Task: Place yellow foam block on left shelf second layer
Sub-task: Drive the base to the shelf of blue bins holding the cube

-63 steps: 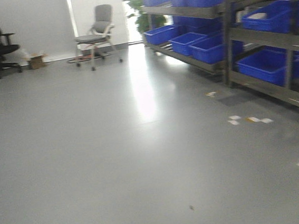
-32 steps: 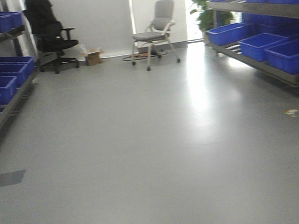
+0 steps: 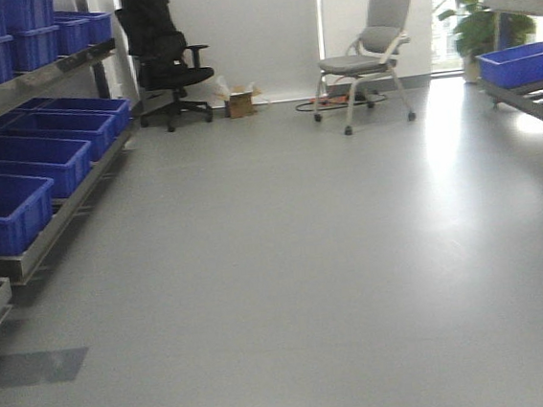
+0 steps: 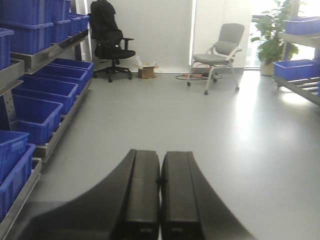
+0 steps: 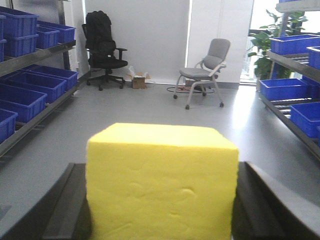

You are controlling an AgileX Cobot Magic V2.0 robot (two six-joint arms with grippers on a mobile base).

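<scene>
The yellow foam block (image 5: 161, 180) fills the lower middle of the right wrist view, held between the two black fingers (image 5: 67, 205) of my right gripper (image 5: 161, 200), which is shut on it. My left gripper (image 4: 160, 192) is shut and empty, its two black fingers pressed together, pointing down the aisle. The left shelf (image 3: 29, 87) with blue bins (image 3: 1, 196) runs along the left side in the front view; it also shows in the left wrist view (image 4: 30, 60) and in the right wrist view (image 5: 30, 55). Neither gripper shows in the front view.
A black office chair (image 3: 163, 60), a small cardboard box (image 3: 239, 101) and a grey chair (image 3: 365, 55) stand at the far wall. A right shelf with blue bins (image 3: 518, 64) and a plant (image 3: 469, 2) are at the right. Grey floor (image 3: 296, 259) lies between.
The front view has swung to the left: the right shelf slid out toward the right edge and the left shelf with blue bins came into view.
</scene>
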